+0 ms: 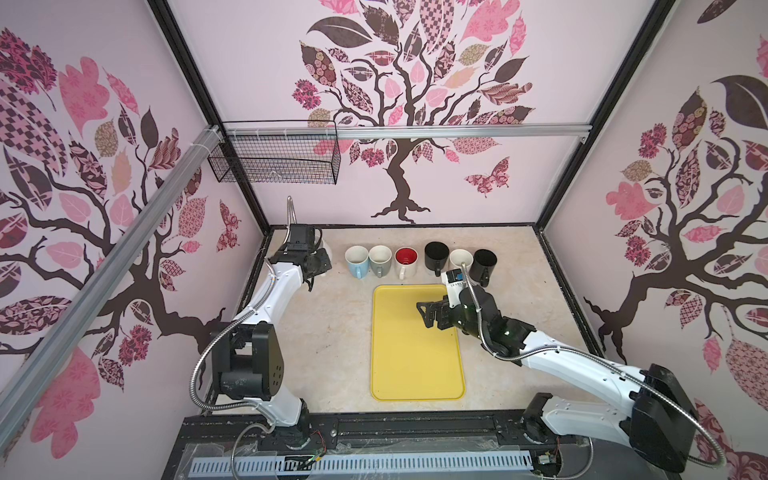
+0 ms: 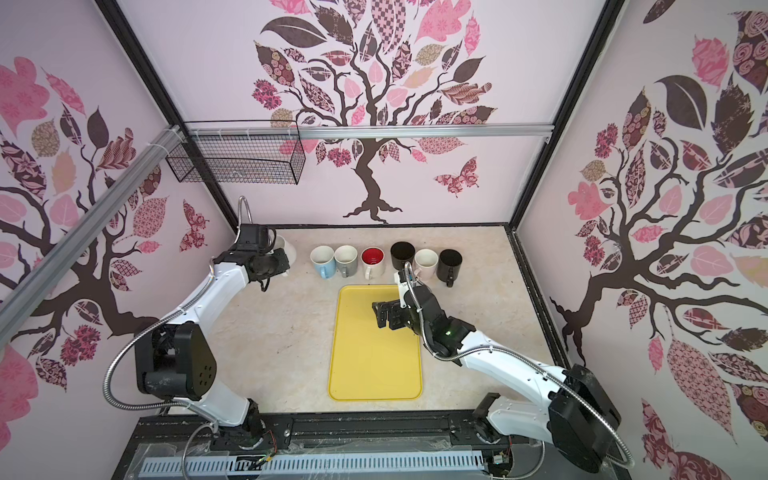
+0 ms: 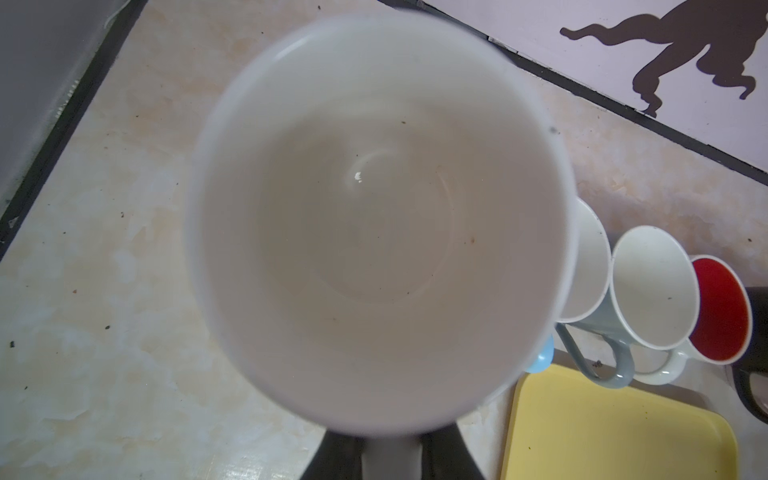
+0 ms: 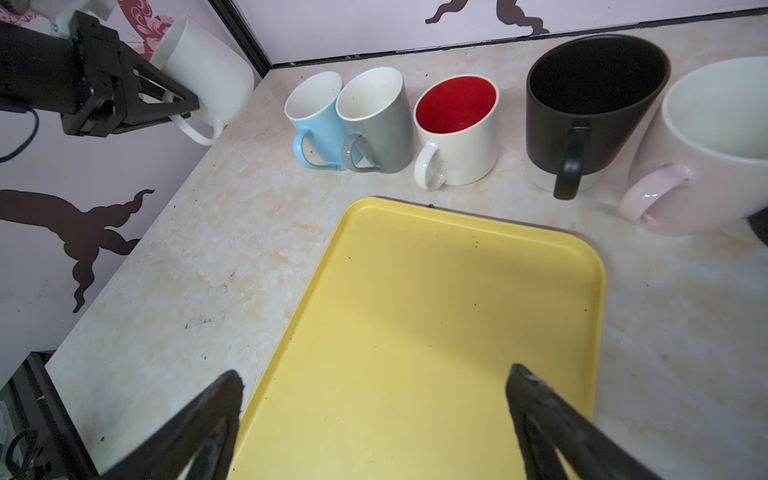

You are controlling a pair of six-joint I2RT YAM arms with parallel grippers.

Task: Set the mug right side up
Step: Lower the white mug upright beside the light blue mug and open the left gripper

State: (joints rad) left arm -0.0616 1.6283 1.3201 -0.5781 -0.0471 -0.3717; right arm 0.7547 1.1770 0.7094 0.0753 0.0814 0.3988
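Observation:
My left gripper (image 4: 179, 109) is shut on the handle of a white mug (image 4: 208, 75), holding it above the table's back left corner. The mug is tilted, and in the left wrist view its open mouth (image 3: 374, 228) fills the picture, with the handle between the fingers (image 3: 332, 457). In both top views the left gripper (image 1: 319, 265) (image 2: 278, 262) hides most of the mug (image 1: 326, 249) (image 2: 289, 248). My right gripper (image 1: 424, 316) (image 2: 379, 316) (image 4: 374, 386) hangs open and empty over the far end of the yellow tray (image 1: 415, 374) (image 4: 415, 324).
Several upright mugs stand in a row behind the tray: blue (image 1: 356, 259), grey (image 1: 380, 259), white with a red inside (image 1: 406, 259), black (image 1: 436, 254), pale pink (image 1: 460, 258) and black (image 1: 484, 264). A wire basket (image 1: 274, 158) hangs on the back wall.

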